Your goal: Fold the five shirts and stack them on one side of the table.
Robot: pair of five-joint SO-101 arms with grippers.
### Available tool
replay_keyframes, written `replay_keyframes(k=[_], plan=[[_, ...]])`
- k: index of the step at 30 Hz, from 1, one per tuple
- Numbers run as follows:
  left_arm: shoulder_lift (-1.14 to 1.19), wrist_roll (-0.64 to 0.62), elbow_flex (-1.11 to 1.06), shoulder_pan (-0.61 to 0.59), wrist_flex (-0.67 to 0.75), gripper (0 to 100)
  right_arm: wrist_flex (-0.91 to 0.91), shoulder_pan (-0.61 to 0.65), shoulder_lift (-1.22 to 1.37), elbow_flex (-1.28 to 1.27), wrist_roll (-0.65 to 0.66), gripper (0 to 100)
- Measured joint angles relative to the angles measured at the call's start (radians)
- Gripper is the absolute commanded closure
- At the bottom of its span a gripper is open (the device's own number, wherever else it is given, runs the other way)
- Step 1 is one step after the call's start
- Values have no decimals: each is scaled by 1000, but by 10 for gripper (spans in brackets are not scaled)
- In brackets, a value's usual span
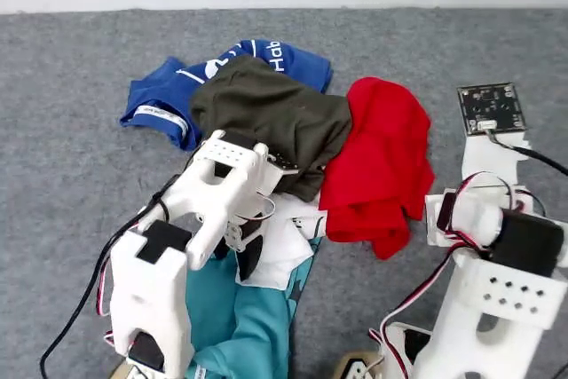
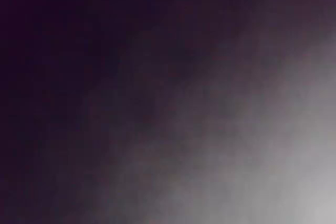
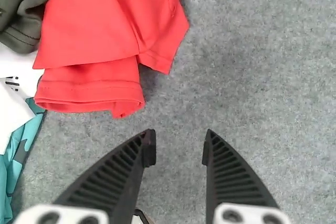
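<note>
The grey desk (image 1: 71, 193) carries five loose shirts bunched in one heap near its middle, none of them folded.

The left arm (image 1: 204, 210) rises from the near edge and bends over the near side of the heap. The right arm (image 1: 497, 290) stands off to the right, apart from the cloth.

The olive shirt (image 1: 275, 117) sits crumpled on top in the centre. The red shirt (image 1: 382, 157) lies just to its right, touching it, with its doubled hem toward the near edge. The teal shirt (image 1: 244, 326) spreads at the near edge, partly beneath the left arm. The blue shirt (image 1: 155, 95) lies at the far left, partly tucked under the olive one. The white shirt (image 1: 288, 250) shows between the olive and the teal, lying over the teal.

The right tool (image 3: 179, 148) hangs over bare desk just beside the red shirt's hem, its two black halves apart with nothing between them. The left tool (image 1: 249, 250) appears to sit low over the white shirt, though the arm covers most of it. The left wrist view is a dark blur, so I cannot tell whether this tool is apart or together.
</note>
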State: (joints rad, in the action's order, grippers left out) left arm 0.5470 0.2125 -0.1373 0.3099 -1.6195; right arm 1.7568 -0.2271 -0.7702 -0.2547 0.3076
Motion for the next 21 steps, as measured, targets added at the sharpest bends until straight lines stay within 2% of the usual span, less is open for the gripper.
replay_keyframes(k=[1,2,9,13,16,21], plan=[[12,0,14,3,-2,984,0,3,0,-11,0,837],[21,0,25,6,-2,991,0,6,0,-20,0,837],[72,-5,61,9,-8,988,0,8,0,-86,55,837],[86,-3,146,-3,-112,988,0,8,0,-126,69,837],[71,-2,216,-66,-121,988,0,8,0,-157,69,838],[-75,-2,301,-245,-117,988,0,8,0,-187,72,839]])
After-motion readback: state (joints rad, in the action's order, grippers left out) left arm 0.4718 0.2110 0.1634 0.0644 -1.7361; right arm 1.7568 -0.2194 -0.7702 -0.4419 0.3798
